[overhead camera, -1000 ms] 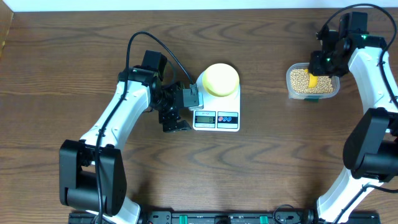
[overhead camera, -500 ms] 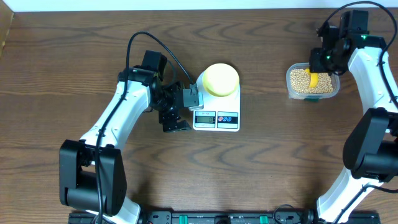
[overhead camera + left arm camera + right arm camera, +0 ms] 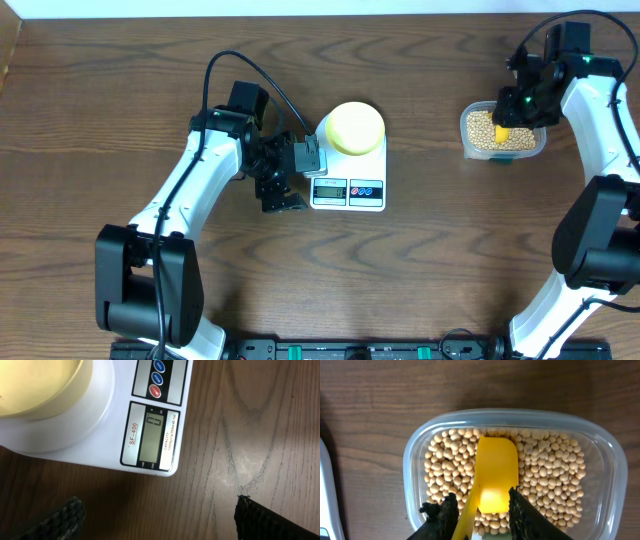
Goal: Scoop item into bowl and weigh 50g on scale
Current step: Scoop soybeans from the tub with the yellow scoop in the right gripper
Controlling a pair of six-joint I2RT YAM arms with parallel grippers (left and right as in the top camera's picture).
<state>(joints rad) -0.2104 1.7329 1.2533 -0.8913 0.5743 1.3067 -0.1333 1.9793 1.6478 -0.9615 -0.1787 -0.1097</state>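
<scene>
The tan beans (image 3: 545, 467) fill a clear plastic container (image 3: 503, 131) at the right back; it also shows in the right wrist view (image 3: 415, 450). My right gripper (image 3: 481, 505) is partly open around a bright yellow scoop (image 3: 495, 472), whose empty bowl end rests over the beans. The pale yellow bowl (image 3: 356, 127) sits on the white scale (image 3: 372, 165), whose display (image 3: 152, 435) reads 0. The bowl's rim (image 3: 55, 395) shows in the left wrist view. My left gripper (image 3: 157, 520) is open and empty, just left of the scale's display edge.
The wooden table (image 3: 450, 250) spreads around the scale and the container. The table's back edge (image 3: 300, 18) runs along the top of the overhead view.
My right gripper has shifted slightly over the container with the scoop. The left arm has not moved.
</scene>
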